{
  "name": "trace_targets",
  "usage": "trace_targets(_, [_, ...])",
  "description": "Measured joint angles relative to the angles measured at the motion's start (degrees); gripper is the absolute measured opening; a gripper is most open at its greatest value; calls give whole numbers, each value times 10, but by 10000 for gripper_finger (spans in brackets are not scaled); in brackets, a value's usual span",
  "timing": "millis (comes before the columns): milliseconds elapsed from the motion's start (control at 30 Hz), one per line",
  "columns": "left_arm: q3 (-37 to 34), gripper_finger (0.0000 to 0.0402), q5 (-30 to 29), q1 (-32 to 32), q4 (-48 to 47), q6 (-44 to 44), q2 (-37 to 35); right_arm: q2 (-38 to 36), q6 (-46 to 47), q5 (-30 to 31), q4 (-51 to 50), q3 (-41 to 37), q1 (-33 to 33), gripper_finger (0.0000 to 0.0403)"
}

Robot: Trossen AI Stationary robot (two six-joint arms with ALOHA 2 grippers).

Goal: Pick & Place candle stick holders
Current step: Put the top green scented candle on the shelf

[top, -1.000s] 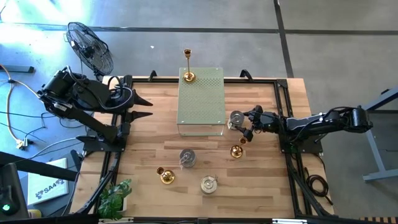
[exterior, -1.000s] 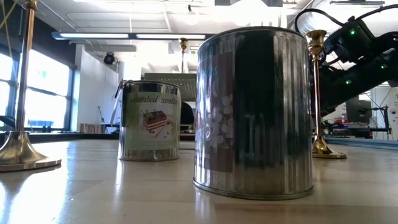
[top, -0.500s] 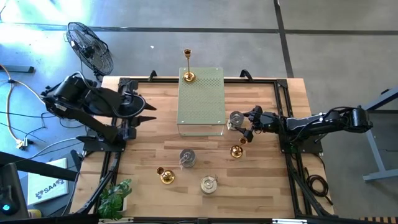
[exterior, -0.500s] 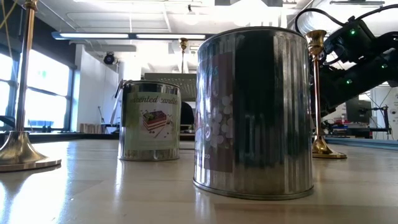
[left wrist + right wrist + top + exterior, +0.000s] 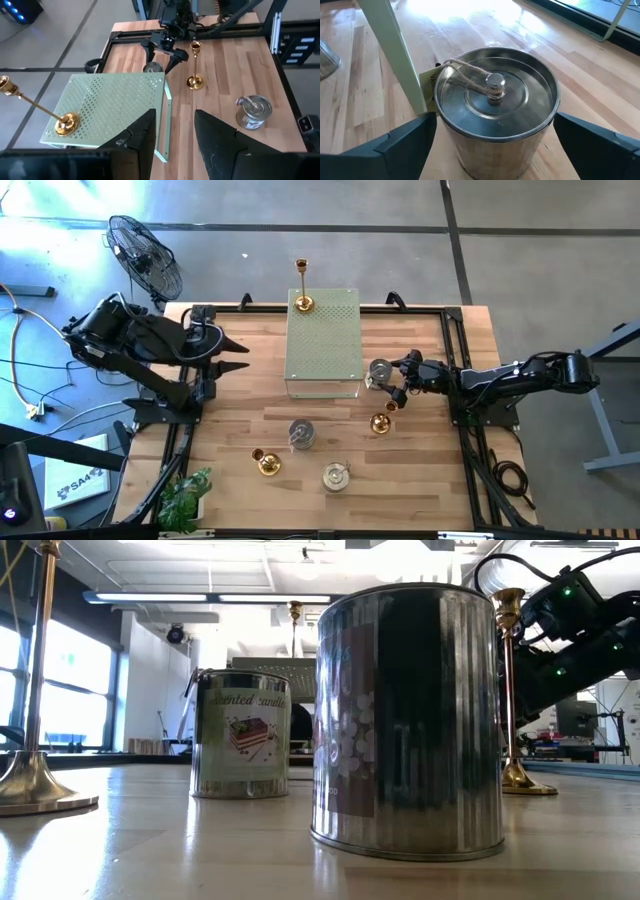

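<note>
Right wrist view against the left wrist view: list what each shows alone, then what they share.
Right wrist view only: the silver tin's lid with its knob and twine, close between the open right end effector.

Left wrist view only: the gold holder on the green box, another gold holder, a second tin.

Both: the green box, the wooden table.

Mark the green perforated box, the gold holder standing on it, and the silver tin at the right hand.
green perforated box [image 5: 323, 345], high view, top panel
gold holder [image 5: 304, 303], high view, round base
silver tin [image 5: 495, 96], right wrist view, lid

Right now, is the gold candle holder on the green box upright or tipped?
Upright: the gold candle holder stands on its round base atop the green box.
</note>
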Motion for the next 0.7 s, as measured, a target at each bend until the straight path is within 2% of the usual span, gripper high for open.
trace_targets(700, [0,131,0,0,0,-15,-4,0,7,-3,14,0,0,397])
